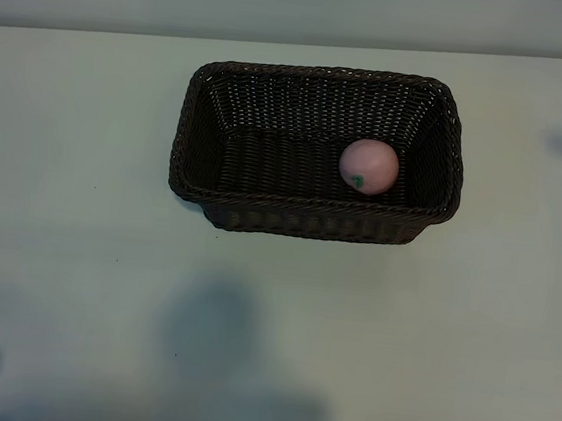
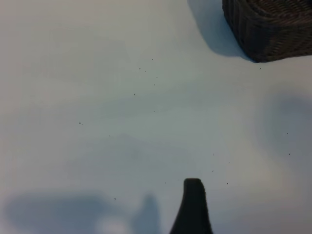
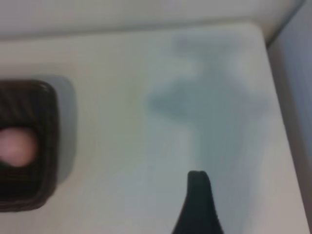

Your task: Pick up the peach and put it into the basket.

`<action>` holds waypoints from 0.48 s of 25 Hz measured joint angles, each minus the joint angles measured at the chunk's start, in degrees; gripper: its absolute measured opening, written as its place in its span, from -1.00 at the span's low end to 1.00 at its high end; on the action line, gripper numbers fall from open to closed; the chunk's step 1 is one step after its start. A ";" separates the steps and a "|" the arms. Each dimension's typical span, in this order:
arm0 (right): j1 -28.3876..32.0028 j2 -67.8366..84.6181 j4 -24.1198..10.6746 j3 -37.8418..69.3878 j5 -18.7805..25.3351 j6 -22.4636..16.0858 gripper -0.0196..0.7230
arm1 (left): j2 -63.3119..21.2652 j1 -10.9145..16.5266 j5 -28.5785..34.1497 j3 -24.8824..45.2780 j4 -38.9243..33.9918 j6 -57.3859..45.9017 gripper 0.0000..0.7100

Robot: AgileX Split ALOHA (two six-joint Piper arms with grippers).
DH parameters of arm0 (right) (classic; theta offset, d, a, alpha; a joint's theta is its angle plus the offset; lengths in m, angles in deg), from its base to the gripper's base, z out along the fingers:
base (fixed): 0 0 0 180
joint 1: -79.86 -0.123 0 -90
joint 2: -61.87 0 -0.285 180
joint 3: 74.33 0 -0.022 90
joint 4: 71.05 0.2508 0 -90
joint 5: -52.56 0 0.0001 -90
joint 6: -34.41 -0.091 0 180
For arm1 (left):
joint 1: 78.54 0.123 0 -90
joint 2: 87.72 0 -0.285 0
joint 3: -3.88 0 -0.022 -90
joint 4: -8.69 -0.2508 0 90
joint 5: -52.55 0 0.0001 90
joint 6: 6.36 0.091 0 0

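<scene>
Peach (image 1: 368, 166) already sits inside the basket (image 1: 326, 71), so as I judge it the job looks done, and what's left to go wrong is mostly me disturbing it. Main risk: one of my arms clips the braided rim on a careless pass and shoves or tips the basket across the bench (image 1: 56, 247). The peach is round and smooth, so a knock would prob. send it rolling along the basket floor; the sloping sides should keep it in unless the basket goes right over. Second risk: a needless re-grab, i.e. dipping back in and dragging the fruit out. Left jaws are spread w/ nothing between them, one fingertip (image 2: 193, 204) hanging over bare bench. Only a basket corner (image 2: 273, 29) shows ahead of them, well apart, and the peach can't be seen from there. Right jaws: can't tell whether spread or pressed together, but they hold nothing I can see. The peach (image 3: 17, 146) lies well apart from them, ahead and off toward the left-arm side, down inside the near end of the basket (image 3: 46, 146). Rel. to both sets of jaws the fruit is out of reach and not touching, resting nearer the right-arm end of the basket than the left.
</scene>
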 joint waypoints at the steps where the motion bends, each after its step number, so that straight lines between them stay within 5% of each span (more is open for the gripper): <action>1: 0.00 3.93 0.00 1.39 -0.13 0.00 0.51 | 0.00 0.00 0.00 0.00 0.00 0.00 0.67; 12: 0.00 36.29 -0.64 23.08 -1.84 0.95 0.51 | 0.00 0.00 -0.05 0.00 0.00 0.00 0.67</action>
